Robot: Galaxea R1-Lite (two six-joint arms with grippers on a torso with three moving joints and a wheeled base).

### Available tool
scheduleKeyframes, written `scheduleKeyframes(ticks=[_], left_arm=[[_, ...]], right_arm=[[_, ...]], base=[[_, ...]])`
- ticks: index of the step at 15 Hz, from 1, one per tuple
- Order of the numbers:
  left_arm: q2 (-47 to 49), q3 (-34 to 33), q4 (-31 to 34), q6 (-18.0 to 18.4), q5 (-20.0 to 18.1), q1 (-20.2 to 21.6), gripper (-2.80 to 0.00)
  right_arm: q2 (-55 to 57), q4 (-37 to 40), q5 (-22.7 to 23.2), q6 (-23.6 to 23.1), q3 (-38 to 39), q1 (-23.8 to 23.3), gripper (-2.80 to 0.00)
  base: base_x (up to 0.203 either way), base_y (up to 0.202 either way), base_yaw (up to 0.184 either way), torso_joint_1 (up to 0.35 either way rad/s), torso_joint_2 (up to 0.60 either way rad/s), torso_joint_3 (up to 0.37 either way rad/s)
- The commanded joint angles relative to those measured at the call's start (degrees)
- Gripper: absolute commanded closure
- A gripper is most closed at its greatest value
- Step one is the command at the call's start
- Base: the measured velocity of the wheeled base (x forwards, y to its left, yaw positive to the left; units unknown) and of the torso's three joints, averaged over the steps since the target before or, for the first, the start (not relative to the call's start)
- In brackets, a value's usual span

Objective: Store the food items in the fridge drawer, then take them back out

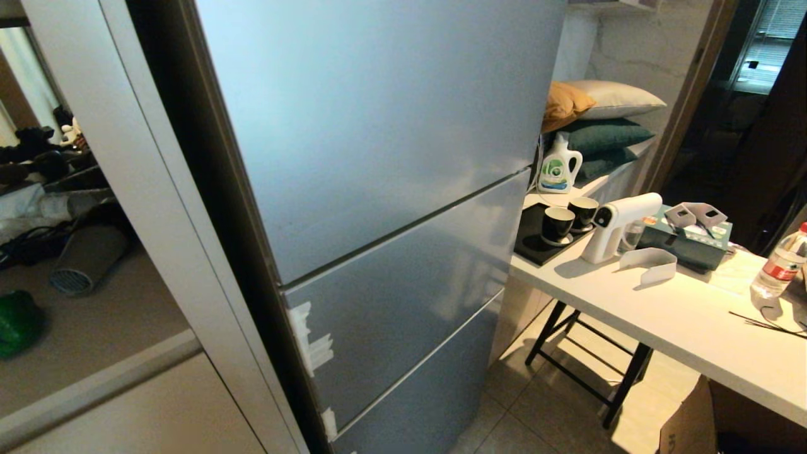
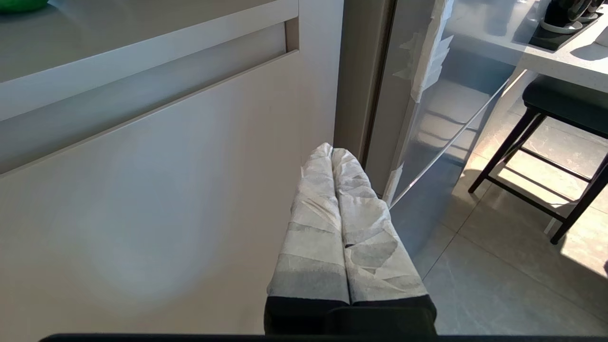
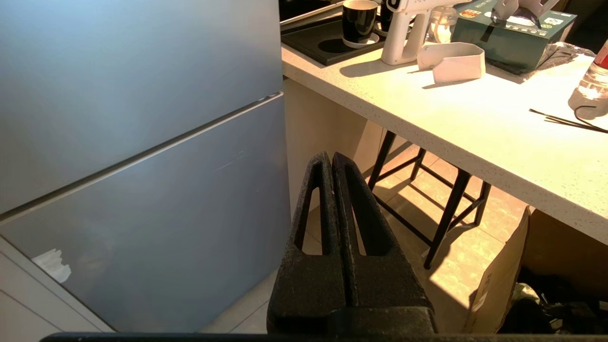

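Observation:
The silver-grey fridge (image 1: pixel 378 157) stands straight ahead with all its doors closed, so the fridge drawer is hidden. A dark-green lumpy food item (image 1: pixel 17 321) lies on the counter in the niche left of the fridge; its edge also shows in the left wrist view as a green food item (image 2: pixel 19 4). My left gripper (image 2: pixel 331 151), wrapped in white tape, is shut and empty, low in front of the cabinet beside the fridge's edge. My right gripper (image 3: pixel 331 156), black, is shut and empty, low by the fridge's right side. Neither arm shows in the head view.
A white table (image 1: pixel 681 315) stands right of the fridge with black cups (image 1: pixel 558 224), a white spray gun (image 1: pixel 615 227), a green tissue box (image 1: pixel 690 236) and a water bottle (image 1: pixel 778 265). A black stool (image 1: pixel 586 359) stands under it, and a cardboard box (image 1: pixel 690 419) sits on the floor.

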State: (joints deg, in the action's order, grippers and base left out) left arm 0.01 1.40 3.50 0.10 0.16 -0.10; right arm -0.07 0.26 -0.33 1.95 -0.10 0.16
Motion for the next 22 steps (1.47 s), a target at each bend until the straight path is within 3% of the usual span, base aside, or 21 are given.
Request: scheduleKeyframes(ticks=[1,22], left_arm=[[0.0,0.0,0.0,0.0,0.0,0.0,0.00],[0.0,0.0,0.0,0.0,0.0,0.0,0.00]], right_arm=[[0.1,0.0,0.0,0.0,0.0,0.0,0.00],[0.1,0.0,0.0,0.1,0.0,0.0,0.00]], base=[[0.000,0.000,0.000,0.000,0.00,0.000],[0.000,0.000,0.000,-0.018,0.04,0.022]])
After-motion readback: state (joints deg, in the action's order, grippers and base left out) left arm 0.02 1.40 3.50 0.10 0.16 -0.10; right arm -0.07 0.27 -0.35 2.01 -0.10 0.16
